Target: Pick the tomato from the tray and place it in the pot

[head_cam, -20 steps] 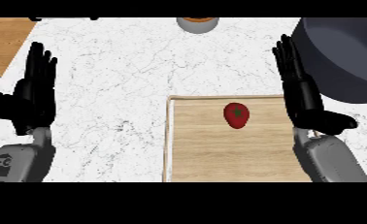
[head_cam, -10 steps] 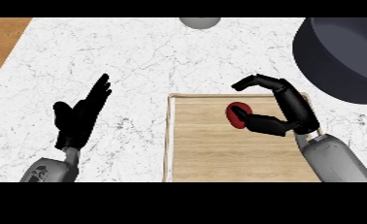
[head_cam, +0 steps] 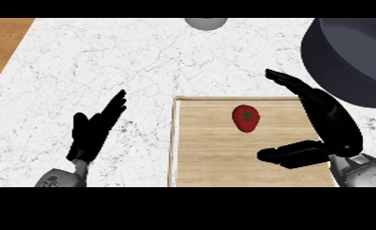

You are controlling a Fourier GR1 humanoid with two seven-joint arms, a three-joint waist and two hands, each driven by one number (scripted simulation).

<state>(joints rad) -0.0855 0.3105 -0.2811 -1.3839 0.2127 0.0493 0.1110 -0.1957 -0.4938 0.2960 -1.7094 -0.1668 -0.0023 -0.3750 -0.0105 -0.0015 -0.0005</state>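
Whereas 0.5 s ago curled close round the fruit, now spread wide: right hand (head_cam: 327,124) over the tray's 3 o'clock side, fingers (head_cam: 294,82) stretched out toward 11 o'clock, thumb low at 5 o'clock, nothing held. Tomato (head_cam: 246,118) lying on the tray (head_cam: 213,159) w/ green stalk end up, near the tray's 12 o'clock edge, bare wood showing between it and the palm, so apart from the hand, not touching. Looks to be in about the same spot vs. 0.5 s ago. Means no grasp made yet; pick step not done, probably re-opening for another closing attempt. Pot (head_cam: 345,59) dark, big, at 2 o'clock off the tray, partly cut by the view's edge, well apart from the tomato. Left hand (head_cam: 95,132) resting open on the bench (head_cam: 132,64) at 8 o'clock, fingers up, lower and more tilted than 1 s ago. Grey round obj. (head_cam: 206,23) at 12 o'clock, mostly cut off, unclear what.
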